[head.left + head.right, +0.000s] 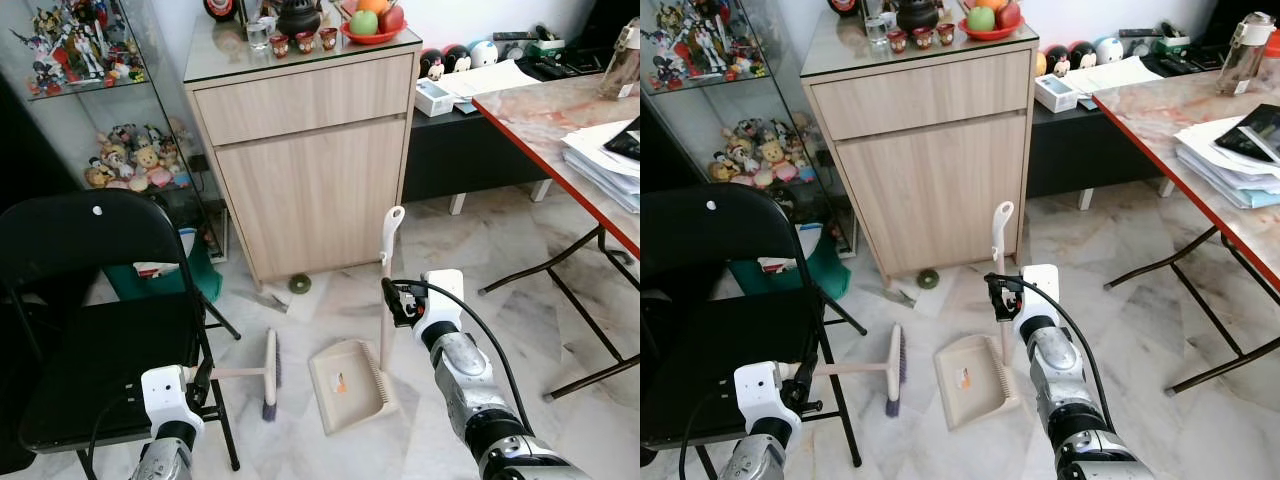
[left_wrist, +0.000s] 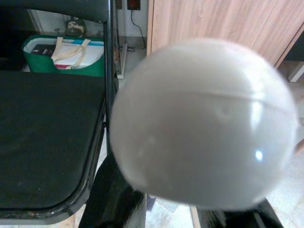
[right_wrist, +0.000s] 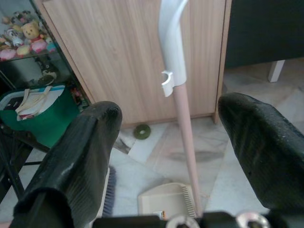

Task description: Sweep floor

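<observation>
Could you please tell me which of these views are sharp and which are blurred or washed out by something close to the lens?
Left and right eye views: sharp and evenly lit, dustpan and broom crisp. Left wrist view: a pale rounded handle end sits out of focus right at the lens, with a small glare spot. Right wrist view: the fingers are soft up close, the dustpan handle sharper.

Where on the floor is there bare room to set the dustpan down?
Bare marble lies between the dustpan and the folding table's legs. It is crowded between the black chair, the broom and the wooden cabinet, where debris lies.
</observation>
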Available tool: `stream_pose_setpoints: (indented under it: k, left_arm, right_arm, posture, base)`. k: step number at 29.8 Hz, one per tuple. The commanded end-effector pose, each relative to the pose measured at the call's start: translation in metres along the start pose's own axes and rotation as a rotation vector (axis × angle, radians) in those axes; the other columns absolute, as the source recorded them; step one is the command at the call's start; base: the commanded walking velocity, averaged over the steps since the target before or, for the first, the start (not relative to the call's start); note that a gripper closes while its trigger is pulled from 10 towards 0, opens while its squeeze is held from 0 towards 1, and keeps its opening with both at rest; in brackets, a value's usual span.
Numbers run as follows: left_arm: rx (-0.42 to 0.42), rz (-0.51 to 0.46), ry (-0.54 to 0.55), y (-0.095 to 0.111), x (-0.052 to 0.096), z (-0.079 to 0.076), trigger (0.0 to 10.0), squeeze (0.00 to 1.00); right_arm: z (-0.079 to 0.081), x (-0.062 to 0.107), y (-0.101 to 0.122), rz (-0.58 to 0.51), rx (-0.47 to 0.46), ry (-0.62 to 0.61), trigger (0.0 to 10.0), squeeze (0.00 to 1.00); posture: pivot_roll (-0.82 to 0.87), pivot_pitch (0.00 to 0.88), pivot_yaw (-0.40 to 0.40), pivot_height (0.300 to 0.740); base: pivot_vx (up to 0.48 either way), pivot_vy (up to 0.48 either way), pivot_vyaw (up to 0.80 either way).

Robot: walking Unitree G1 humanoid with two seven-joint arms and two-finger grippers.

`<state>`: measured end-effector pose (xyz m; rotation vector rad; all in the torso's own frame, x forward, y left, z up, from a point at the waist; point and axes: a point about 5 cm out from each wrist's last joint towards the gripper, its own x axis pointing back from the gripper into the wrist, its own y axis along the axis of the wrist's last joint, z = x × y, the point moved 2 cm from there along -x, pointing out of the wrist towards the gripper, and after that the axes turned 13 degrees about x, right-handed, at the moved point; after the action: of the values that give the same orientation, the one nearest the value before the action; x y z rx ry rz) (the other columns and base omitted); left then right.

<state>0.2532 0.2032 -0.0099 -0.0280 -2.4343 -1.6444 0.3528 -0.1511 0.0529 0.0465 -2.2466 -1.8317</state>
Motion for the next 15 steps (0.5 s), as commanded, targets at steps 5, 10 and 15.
stream_pose_setpoints:
  k: [5,10,15]
  left_arm:
    - [-0.007,0.026,0.025,-0.0029,0.0031,0.0081,10.0,0.00]
    - [-0.008,0.028,0.023,-0.0031,0.0029,0.0081,10.0,0.00]
    - [-0.010,0.030,0.023,-0.0034,0.0030,0.0082,10.0,0.00]
  right_arm:
    - [0.0029,-0.0009,0.0017,-0.004,-0.008,0.010,10.0,0.00]
    - [0.0031,-0.0011,0.0020,-0.004,-0.006,0.011,10.0,0.00]
    - [0.0042,-0.0012,0.0019,-0.003,-0.006,0.013,10.0,0.00]
  posture:
    - [-0.28,0.053,0.095,0.740]
    - [-0.28,0.052,0.094,0.740]
    - [-0.28,0.052,0.094,0.740]
  base:
    - [0.000,0.000,0.00]
    - [0.000,0.000,0.00]
    - [0.000,0.000,0.00]
